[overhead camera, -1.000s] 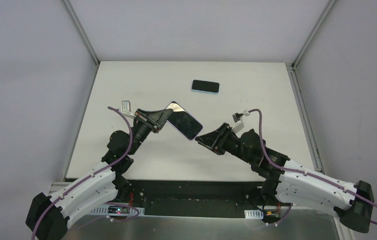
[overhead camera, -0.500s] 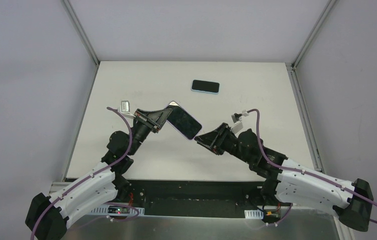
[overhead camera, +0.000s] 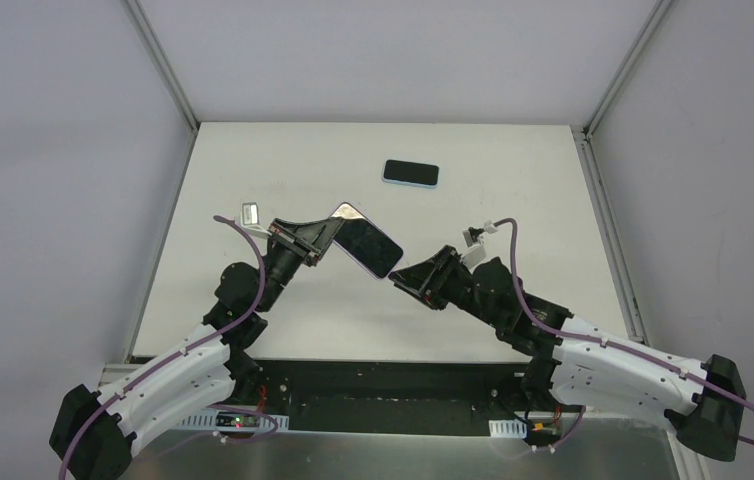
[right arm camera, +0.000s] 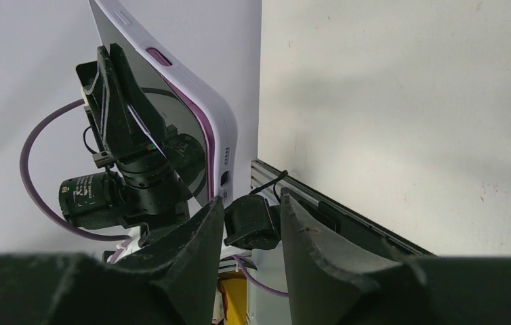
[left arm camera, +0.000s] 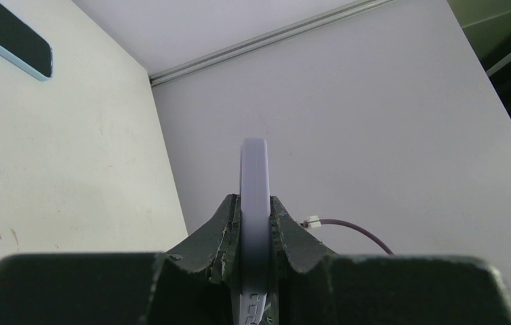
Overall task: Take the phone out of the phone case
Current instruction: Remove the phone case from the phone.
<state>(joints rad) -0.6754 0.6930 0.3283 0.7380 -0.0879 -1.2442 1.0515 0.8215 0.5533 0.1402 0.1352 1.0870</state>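
A phone in a lilac case point(overhead camera: 365, 243) is held in the air over the middle of the table, dark screen up. My left gripper point(overhead camera: 325, 235) is shut on its left end. In the left wrist view the case's edge point(left arm camera: 254, 176) stands upright between the clamped fingers point(left arm camera: 229, 223). My right gripper point(overhead camera: 400, 277) is open, just off the phone's near right corner. In the right wrist view the case corner point(right arm camera: 220, 156) sits just above the left fingertip point(right arm camera: 213, 213), outside the gap.
A second phone in a light blue case point(overhead camera: 411, 173) lies flat on the white table point(overhead camera: 513, 200) at the back centre; it also shows in the left wrist view point(left arm camera: 9, 37). Grey walls close the table on three sides.
My right gripper has crept left and slightly forward toward the phone's near corner. The left gripper and phone have barely moved.
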